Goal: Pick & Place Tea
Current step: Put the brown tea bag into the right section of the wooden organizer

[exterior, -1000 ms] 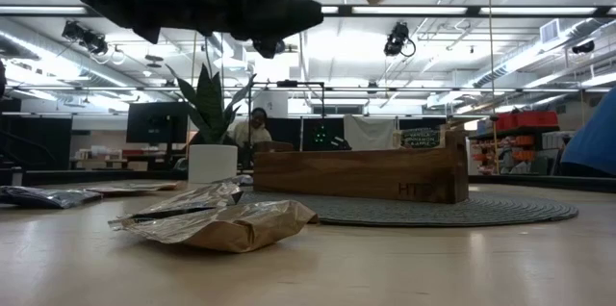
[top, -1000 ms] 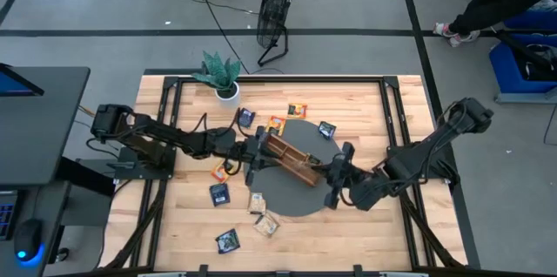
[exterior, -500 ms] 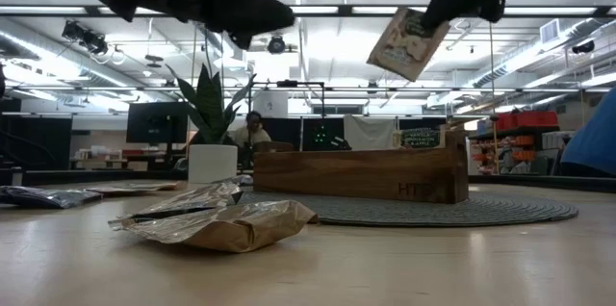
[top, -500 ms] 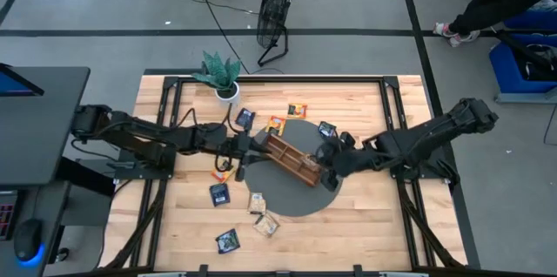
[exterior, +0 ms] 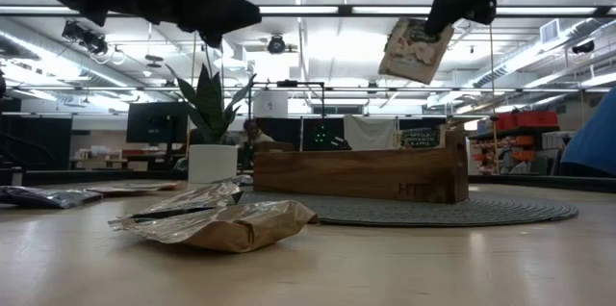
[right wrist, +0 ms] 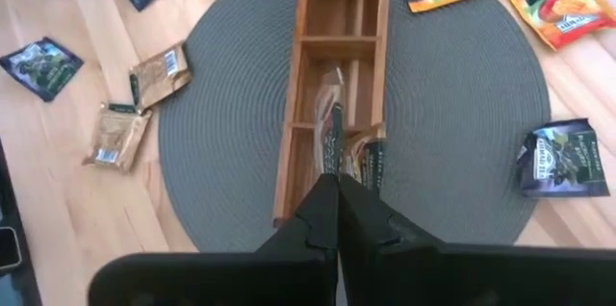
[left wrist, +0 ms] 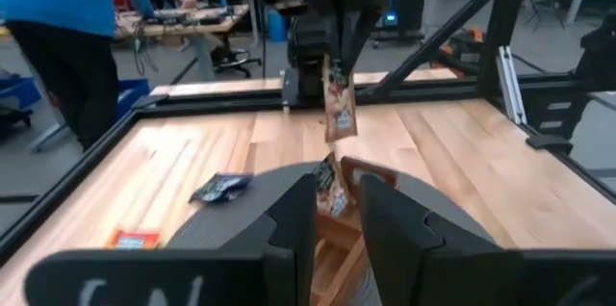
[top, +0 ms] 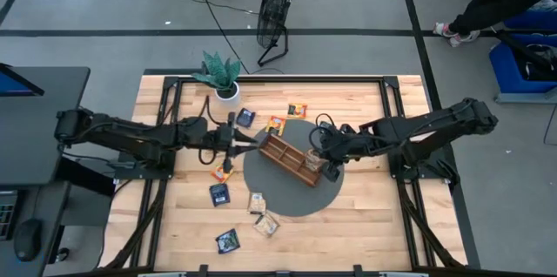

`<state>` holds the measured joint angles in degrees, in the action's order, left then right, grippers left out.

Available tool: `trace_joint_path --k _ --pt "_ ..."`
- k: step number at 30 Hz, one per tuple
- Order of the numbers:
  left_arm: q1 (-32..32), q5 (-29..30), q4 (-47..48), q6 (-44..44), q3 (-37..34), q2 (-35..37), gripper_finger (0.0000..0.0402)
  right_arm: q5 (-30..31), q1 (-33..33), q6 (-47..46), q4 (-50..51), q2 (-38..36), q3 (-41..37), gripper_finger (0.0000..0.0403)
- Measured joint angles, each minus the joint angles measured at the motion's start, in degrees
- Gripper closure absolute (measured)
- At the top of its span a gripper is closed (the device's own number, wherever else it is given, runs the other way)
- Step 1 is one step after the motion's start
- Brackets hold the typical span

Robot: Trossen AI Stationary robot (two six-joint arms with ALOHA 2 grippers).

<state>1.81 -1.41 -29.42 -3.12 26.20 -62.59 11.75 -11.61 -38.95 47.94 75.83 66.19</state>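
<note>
My right gripper [top: 329,165] hangs over the wooden divided tray [top: 290,157], shut on a pale beige tea sachet [exterior: 416,51]. In the right wrist view that sachet [right wrist: 332,138] shows edge-on above a tray compartment. Another sachet [right wrist: 372,159] lies inside the tray. My left gripper [top: 251,141] is level at the tray's left end, its fingers [left wrist: 294,239] slightly apart with nothing between them. Dark [top: 219,194], orange [top: 298,110] and beige [top: 258,201] sachets lie flat on the table around the round grey mat [top: 287,203]. My right gripper pinches the beige sachet's upper edge [exterior: 430,35] between its two fingers. The fingers slant down from the table's right side. The sachet hangs below them, a little tilted, clear of the tray.
A potted plant [top: 224,81] stands at the far left of the table. Two crumpled sachets [exterior: 217,219] lie near the front edge. A person in blue [left wrist: 67,17] stands beyond the table's right side. Black frame rails [top: 278,77] run round the tabletop.
My right gripper has carried the beige sachet toward the far edge until it is over the tray, tipping further downward; the sachet has come lower and now hangs more upright. My left gripper has drawn back toward the table's left edge.
</note>
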Motion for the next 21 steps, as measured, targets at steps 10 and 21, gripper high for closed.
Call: trace_joint_path --k 10,21 --pt "0.01 0.75 0.58 0.54 -3.58 5.51 0.0317 -3.26 2.29 1.93 -0.06 5.48 0.11 0.0403" --pt "0.01 0.78 1.00 0.80 -4.18 6.39 0.0317 -7.59 3.76 3.84 0.04 12.00 0.16 0.0403"
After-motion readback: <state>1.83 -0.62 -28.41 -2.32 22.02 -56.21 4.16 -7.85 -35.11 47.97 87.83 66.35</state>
